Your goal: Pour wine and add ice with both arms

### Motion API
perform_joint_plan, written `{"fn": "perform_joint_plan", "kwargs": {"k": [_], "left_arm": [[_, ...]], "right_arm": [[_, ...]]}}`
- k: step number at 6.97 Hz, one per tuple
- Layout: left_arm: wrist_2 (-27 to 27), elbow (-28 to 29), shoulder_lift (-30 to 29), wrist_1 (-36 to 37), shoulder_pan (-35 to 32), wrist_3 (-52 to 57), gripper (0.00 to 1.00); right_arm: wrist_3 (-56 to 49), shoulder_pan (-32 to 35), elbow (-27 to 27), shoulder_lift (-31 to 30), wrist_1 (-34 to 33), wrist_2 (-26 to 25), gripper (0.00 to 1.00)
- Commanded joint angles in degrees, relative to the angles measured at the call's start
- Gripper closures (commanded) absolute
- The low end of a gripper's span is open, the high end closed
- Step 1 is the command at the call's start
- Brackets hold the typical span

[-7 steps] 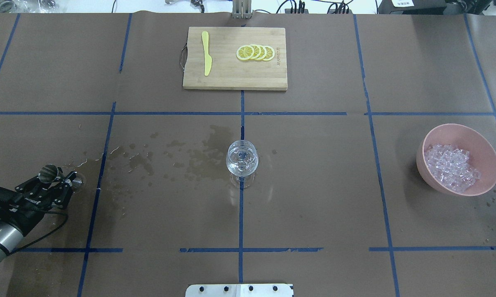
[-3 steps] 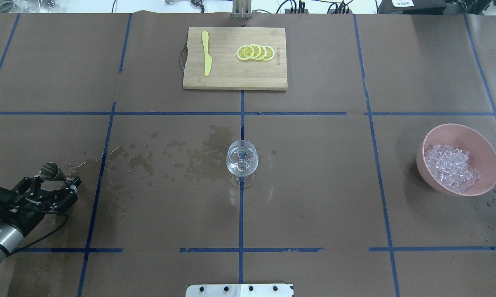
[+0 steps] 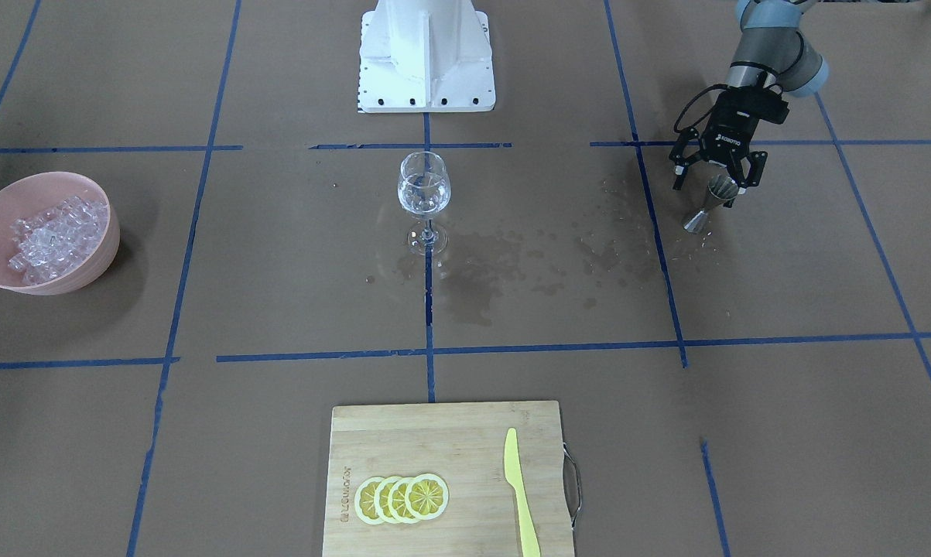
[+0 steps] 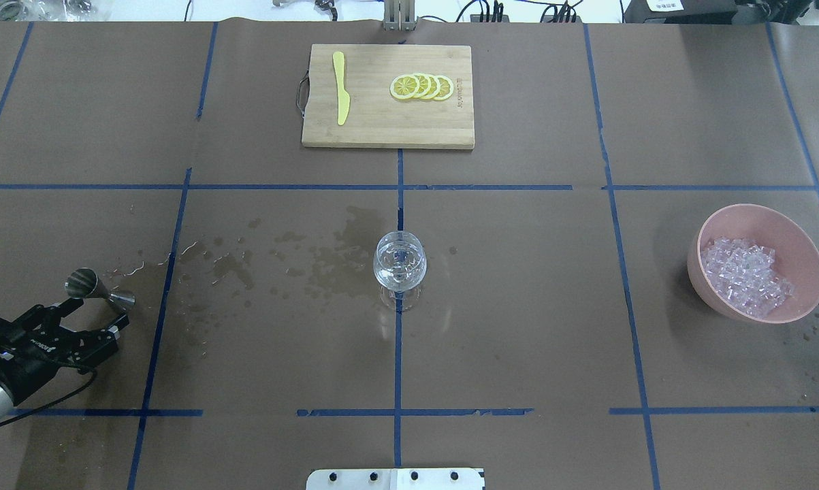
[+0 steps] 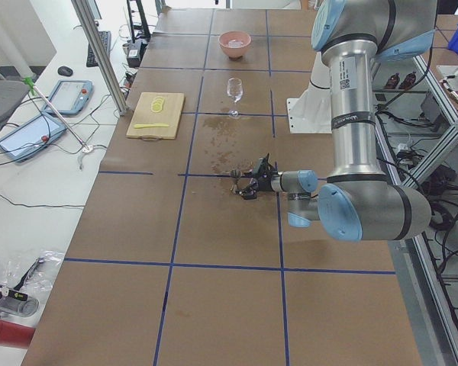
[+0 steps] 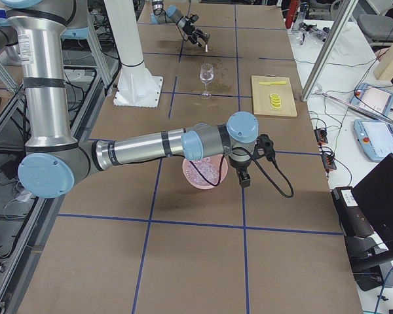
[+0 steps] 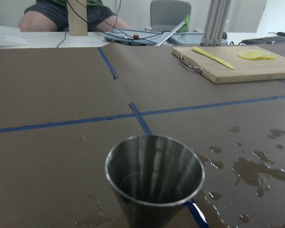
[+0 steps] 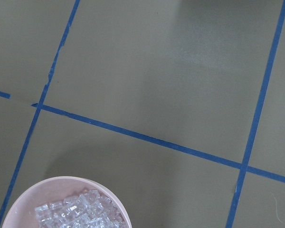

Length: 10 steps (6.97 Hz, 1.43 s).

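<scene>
A clear wine glass (image 4: 399,262) stands at the table's middle with a little colourless wine (image 3: 424,203) in its bowl. The ice (image 4: 746,275) is a heap of small clear cubes in a pink bowl (image 4: 763,219) at the right. My left gripper (image 4: 96,318) is open and empty, just behind a steel jigger (image 4: 88,284) that stands free on the table at the far left. The left wrist view looks into the jigger (image 7: 154,173). My right gripper (image 6: 244,175) shows only in the exterior right view, beside the bowl (image 6: 200,178); it is open.
A wooden cutting board (image 4: 387,129) at the far side holds lemon slices (image 4: 423,87) and a yellow knife (image 4: 341,88). Wet spill marks (image 4: 327,262) spread left of the glass. The white pedestal (image 3: 426,54) stands at my base.
My left gripper has drawn back from the jigger toward the near left edge. The jigger stays standing on the table, free of the fingers.
</scene>
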Motion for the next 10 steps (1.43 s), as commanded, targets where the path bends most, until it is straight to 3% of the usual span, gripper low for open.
{"fn": "perform_joint_plan", "kwargs": {"k": [1,3,5,6,7,8,9,10], "left_arm": [[-8.2,-4.6,7.0,4.1,-0.1,0.2,0.01],[-21.0,-7.7,12.2,6.6,-0.7,0.2,0.00],[-22.7,-7.3,16.1,5.8,-2.1,1.1,0.01],[-27.6,-6.9,16.0,5.8,-7.0,3.9,0.01],[-38.2,-5.9,15.3,5.8,-14.4,7.7,0.01],[-50.2,-5.2,12.6,6.8,-28.6,13.1,0.01],[-61.1,-2.4,9.1,8.3,-40.1,17.3,0.00],[-71.8,-1.8,4.7,15.2,-49.4,17.2,0.00]], "right_arm": [[-0.1,0.0,-0.6,-0.1,-0.1,0.0,0.00],[3.6,-0.3,0.2,-0.3,0.1,0.2,0.00],[14.9,-5.5,6.6,-1.6,0.1,0.2,0.00],[18.4,-7.7,9.4,-2.4,0.2,0.2,0.00],[20.6,-10.6,11.8,-2.6,0.2,-0.1,0.00],[21.8,-12.8,13.8,-3.3,0.5,-1.8,0.00],[25.9,-15.4,13.8,-5.6,3.9,-3.2,0.00],[30.2,-20.2,13.7,-10.7,12.8,-9.6,0.00]]}}
